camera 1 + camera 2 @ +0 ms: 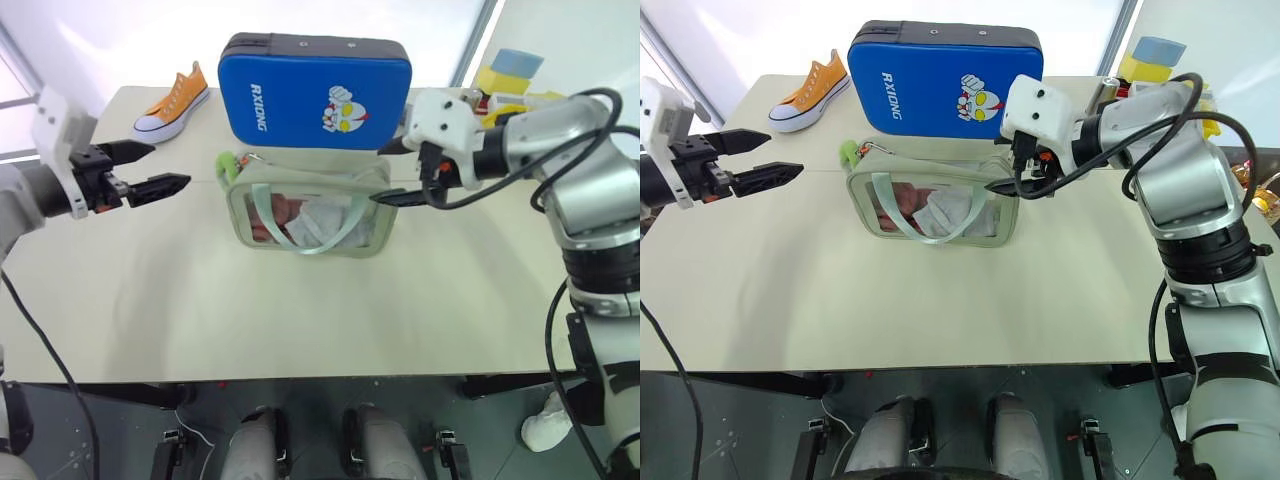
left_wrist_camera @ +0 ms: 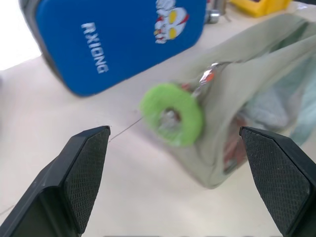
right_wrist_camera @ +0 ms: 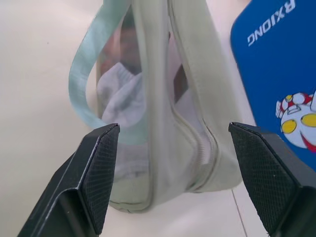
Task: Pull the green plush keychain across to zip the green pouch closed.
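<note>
The pale sage-green soft zip pouch lies mid-table; the lime-green fuzzy ring keychain sits at its left end; the blue padded case stands behind; the orange canvas sneaker lies left of that.

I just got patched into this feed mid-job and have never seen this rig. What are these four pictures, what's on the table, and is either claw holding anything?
This is a humanoid robot with two arms, each ending in a two-fingered black claw. Two pictures come from its head, looking down over the table; the other two come from cameras on its wrists, looking along the fingers. On the table stand a green pouch with a green plush keychain at its left end, a blue padded case behind it, an orange shoe and yellow and blue blocks. The left gripper and the right gripper are both open and hold nothing.
</note>
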{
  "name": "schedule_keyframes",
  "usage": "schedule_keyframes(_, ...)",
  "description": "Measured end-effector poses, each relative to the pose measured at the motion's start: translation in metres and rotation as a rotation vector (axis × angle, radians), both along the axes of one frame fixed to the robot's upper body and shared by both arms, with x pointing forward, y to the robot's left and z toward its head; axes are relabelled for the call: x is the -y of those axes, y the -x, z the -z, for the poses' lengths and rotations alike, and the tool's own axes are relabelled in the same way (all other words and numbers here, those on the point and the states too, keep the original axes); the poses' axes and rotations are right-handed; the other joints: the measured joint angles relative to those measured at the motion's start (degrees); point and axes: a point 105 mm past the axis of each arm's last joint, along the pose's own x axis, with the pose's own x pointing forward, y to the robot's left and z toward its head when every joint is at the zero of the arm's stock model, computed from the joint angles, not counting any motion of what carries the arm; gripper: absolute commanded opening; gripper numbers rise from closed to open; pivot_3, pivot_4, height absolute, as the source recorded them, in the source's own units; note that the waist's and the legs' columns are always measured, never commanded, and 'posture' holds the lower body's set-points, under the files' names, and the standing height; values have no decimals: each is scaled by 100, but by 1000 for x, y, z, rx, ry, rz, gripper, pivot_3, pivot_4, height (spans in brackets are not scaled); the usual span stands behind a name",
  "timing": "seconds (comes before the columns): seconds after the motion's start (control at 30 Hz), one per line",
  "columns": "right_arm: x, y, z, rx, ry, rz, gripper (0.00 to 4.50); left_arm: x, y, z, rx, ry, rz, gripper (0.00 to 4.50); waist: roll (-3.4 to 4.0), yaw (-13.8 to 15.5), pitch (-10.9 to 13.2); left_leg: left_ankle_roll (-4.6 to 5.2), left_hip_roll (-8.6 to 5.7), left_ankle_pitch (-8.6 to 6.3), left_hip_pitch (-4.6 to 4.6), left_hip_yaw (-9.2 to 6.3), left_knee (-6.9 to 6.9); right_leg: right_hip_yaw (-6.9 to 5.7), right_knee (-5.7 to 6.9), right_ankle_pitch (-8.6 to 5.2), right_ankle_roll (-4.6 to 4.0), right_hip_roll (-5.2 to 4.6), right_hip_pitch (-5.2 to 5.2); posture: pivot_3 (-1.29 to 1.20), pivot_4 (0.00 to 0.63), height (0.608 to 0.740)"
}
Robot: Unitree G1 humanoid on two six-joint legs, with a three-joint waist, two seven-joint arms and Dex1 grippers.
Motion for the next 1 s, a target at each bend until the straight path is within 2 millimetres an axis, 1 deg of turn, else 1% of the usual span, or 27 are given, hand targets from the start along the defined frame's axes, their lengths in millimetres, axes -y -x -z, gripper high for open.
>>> schedule_keyframes(0.03,0,-1,8,-15,-6,5,3652,-2,-4,3,0,9,-12,4500,-1,3,0,0,0,0,-1,0,0,0,-1,0,0,0,0,0,150,740)
schedule_keyframes(0.13,-3,-4,34,-58,-17,7,3652,0,-19,8,10,42,-26,4500,-3,78,-1,1,-3,0,-4,1,3,-1,-1,0,0,0,0,0,150,740)
schedule_keyframes(0.2,-6,-4,41,-67,-16,0,3652,3,-28,9,22,42,-33,4500,-3,124,-1,0,-3,0,-6,2,3,-1,-1,0,0,1,-2,0,150,740)
schedule_keyframes(0.23,-6,-4,41,-65,-16,-3,3142,4,-32,9,29,39,-36,4500,-3,138,-1,1,-3,0,-6,2,3,-2,-1,0,0,1,-2,0,150,740)
schedule_keyframes(0.27,-6,-4,41,-62,-16,-5,2796,5,-36,10,36,36,-39,4500,-3,147,-1,1,-3,0,-6,2,3,-2,-1,0,0,1,-1,0,150,740)
schedule_keyframes(0.3,-6,-4,41,-60,-15,-7,2318,5,-39,10,41,39,-41,4500,-3,148,-1,1,-3,0,-5,2,4,-2,-1,0,1,1,-1,0,150,740)
schedule_keyframes(0.43,-7,-2,42,-63,-13,-22,237,15,-54,20,27,58,-15,4500,-4,149,-1,1,-4,0,-5,2,5,-3,-1,0,1,2,1,0,150,740)
schedule_keyframes(0.47,-7,-1,42,-64,-12,-27,49,20,-58,23,18,64,0,4500,-4,149,-1,1,-4,0,-5,1,6,-4,-1,0,1,3,1,0,150,740)
schedule_keyframes(0.67,-9,2,44,-67,-6,-43,49,42,-71,39,-27,60,79,4500,-4,139,-2,1,-4,0,-4,2,6,-4,-1,1,1,3,1,0,150,740)
schedule_keyframes(0.77,-10,1,44,-64,-11,-39,49,47,-76,46,-38,58,94,4500,-4,138,-2,1,-3,0,-4,2,6,-4,0,1,1,4,1,0,150,740)
schedule_keyframes(0.8,-10,1,44,-63,-11,-37,0,49,-77,47,-42,61,101,3944,-4,138,-1,1,-3,0,-4,2,6,-4,0,1,1,4,1,0,150,740)
schedule_keyframes(0.83,-10,0,43,-62,-12,-36,0,50,-78,48,-44,66,106,3604,-4,136,-2,1,-3,0,-4,1,6,-4,-1,1,1,4,1,0,150,740)
schedule_keyframes(0.87,-10,0,43,-62,-13,-35,0,51,-78,47,-43,69,110,3134,-4,136,-1,1,-3,0,-4,1,6,-4,-1,1,1,4,1,0,150,740)
schedule_keyframes(1.0,-10,-2,42,-54,-15,-24,0,52,-78,40,-24,77,131,1056,-4,134,-2,1,-2,0,-4,1,6,-4,0,1,1,3,1,0,150,740)
